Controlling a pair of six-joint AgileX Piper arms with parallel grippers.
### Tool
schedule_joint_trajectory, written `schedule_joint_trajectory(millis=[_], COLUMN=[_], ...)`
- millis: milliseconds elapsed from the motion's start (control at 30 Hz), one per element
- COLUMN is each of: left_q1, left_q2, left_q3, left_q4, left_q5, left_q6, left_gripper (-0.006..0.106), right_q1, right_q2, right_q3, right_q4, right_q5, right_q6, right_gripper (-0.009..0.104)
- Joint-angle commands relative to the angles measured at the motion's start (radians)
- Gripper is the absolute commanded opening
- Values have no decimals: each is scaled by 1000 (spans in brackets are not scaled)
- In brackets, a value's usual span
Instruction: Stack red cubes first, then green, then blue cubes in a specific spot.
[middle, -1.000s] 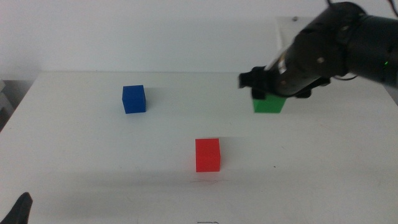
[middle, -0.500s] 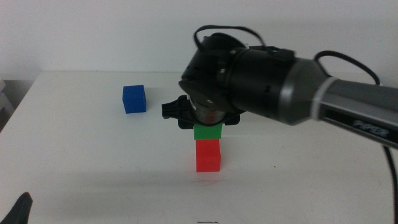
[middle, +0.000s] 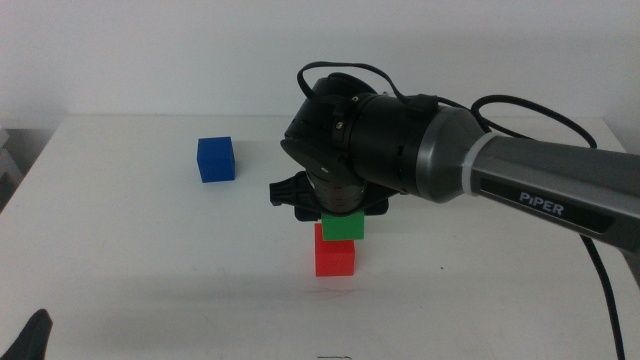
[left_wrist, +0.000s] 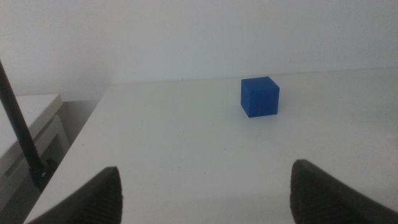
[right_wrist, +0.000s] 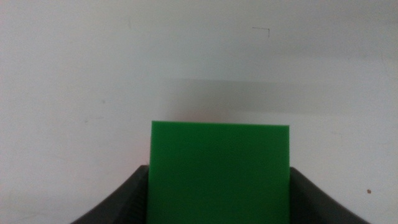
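Holding the green cube (middle: 342, 226) pinched between its jaws, the right gripper (middle: 340, 205) hangs over the table's centre w/ the cube above the red cube (middle: 334, 258), still a little off to the right; faces look a few cm apart, green edges approx. squared to red, presumably so it can be let go without toppling. Blue cube (middle: 215, 159) sits far-left on the white table (middle: 120, 250), well apart, judged last in the order. Left gripper (left_wrist: 205, 186) waits at the near-left edge, jaws spread, nothing between them, facing the blue cube.
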Motion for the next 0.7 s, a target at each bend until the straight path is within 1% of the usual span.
schedule_joint_trajectory(millis=[0,167,667], left_q1=[0,0,0], left_q2=[-19,-19,-19], left_q3=[-4,-4,-4], left_q4=[-4,-4,-4], left_q5=[-81,-81,-81], left_q6=[-12,-12,-12], left_gripper=[91,91,91], right_q1=[-8,-8,-8], right_q2=[-50,-39,-3], right_q3=[-32,-32,-32], right_q4=[-37,-16,-17], right_q5=[-13,-39,-52], right_q6=[-10,-21,-21], right_gripper=[-1,-1,-1])
